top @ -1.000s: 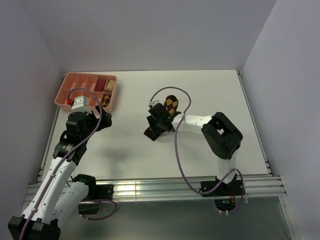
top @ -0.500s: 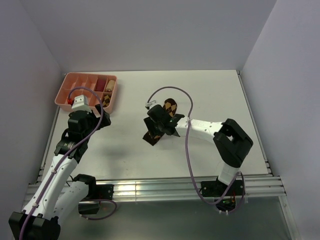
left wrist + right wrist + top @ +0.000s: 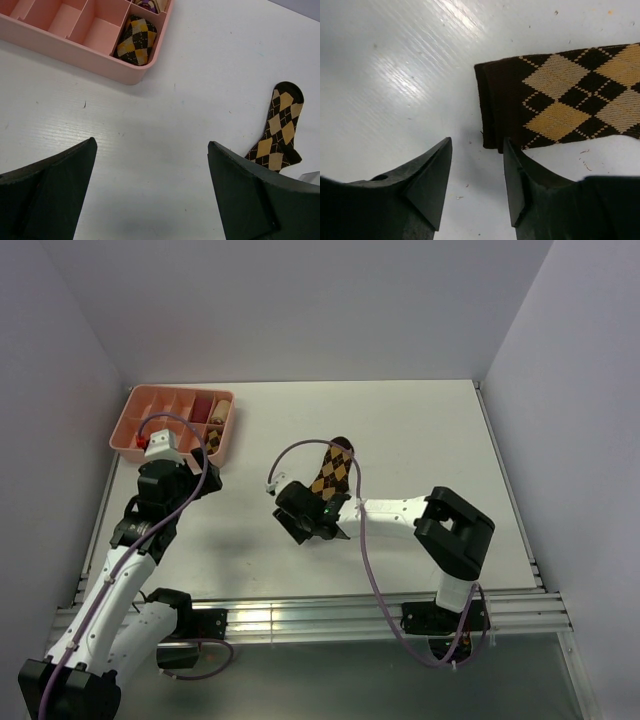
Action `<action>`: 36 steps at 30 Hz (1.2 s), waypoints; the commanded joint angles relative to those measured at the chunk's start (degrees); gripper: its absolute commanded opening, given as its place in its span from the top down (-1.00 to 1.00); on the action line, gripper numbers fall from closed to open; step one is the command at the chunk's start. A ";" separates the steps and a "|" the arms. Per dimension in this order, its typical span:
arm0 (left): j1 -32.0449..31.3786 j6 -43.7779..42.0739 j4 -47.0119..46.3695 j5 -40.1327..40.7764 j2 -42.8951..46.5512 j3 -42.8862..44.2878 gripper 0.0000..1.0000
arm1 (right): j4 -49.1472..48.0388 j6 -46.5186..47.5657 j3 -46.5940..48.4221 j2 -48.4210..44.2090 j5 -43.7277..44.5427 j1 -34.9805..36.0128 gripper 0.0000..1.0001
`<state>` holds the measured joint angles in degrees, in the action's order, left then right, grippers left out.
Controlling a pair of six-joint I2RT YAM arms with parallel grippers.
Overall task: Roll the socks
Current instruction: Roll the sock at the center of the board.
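The socks (image 3: 333, 472) lie flat and stretched out as one long strip on the table (image 3: 430, 430). They are well apart from the pink tray (image 3: 90, 64), to its right and a little nearer to the arm bases. I judge that they are laid out like this so that a roll can start from one end. At the cuff edge the right wrist view shows a doubled layer, so probably two socks lie one upon the other, but I cannot tell this for sure. The right gripper (image 3: 476, 146) is low over the table at the cuff end, also to the right of the tray and nearer to the bases than the tray is. Its fingers stand a moderate gap apart with nothing between them. The dark cuff lies just beside the tip of one finger, not yet between the two. This position seems chosen for catching the cuff and turning it over. The left gripper (image 3: 152, 146) hangs just beside the tray's near right corner, spread wide and empty, perhaps waiting. In that corner compartment of the tray sits a rolled argyle bundle (image 3: 135, 40).
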<state>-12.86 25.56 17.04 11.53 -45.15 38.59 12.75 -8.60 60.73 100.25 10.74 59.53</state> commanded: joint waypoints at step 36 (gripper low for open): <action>0.29 -1.83 -2.36 0.42 -0.47 0.17 -0.95 | -0.36 5.17 1.85 3.28 4.99 1.12 0.04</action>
<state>-12.82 24.67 17.02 11.86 -45.65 38.59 13.50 -3.90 61.56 102.56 15.90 60.23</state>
